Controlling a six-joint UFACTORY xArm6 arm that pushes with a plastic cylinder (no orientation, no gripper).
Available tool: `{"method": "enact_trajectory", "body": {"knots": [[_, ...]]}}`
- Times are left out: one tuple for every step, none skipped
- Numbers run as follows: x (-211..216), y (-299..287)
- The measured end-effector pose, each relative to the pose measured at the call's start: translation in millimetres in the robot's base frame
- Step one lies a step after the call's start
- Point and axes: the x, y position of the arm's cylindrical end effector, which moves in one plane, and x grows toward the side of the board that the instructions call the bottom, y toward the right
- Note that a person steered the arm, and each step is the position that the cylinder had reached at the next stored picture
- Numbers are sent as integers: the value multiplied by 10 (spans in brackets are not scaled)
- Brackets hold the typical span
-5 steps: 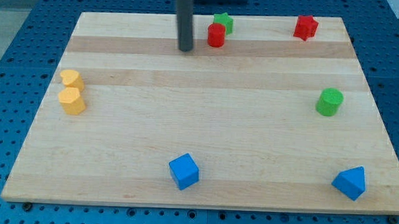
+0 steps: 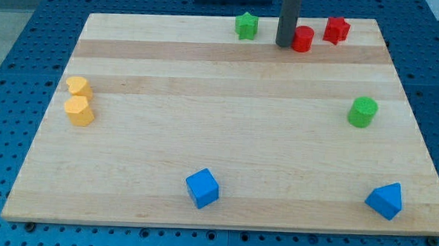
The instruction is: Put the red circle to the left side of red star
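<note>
Pressed against the view's left flank of the red circle (image 2: pixel 303 39), my tip (image 2: pixel 284 43) holds nothing, being a bare rod. On the wooden board (image 2: pixel 219 138), near the view's top edge, that circle sits just left of the red star (image 2: pixel 336 29), barely apart. The push looks still under way.

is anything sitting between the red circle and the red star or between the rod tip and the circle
Nothing visible does. My tip is right at the view's left edge of the red circle, and only a narrow strip of bare board separates the circle from the red star on its right. The green star sits off to the left.
</note>
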Motion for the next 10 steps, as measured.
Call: {"method": "enact_trajectory", "body": {"knots": [[223,-49],[229,77],[227,134],[215,89],[116,57],[100,155],[99,439],[91,522],[115,451],[157,413]]}}
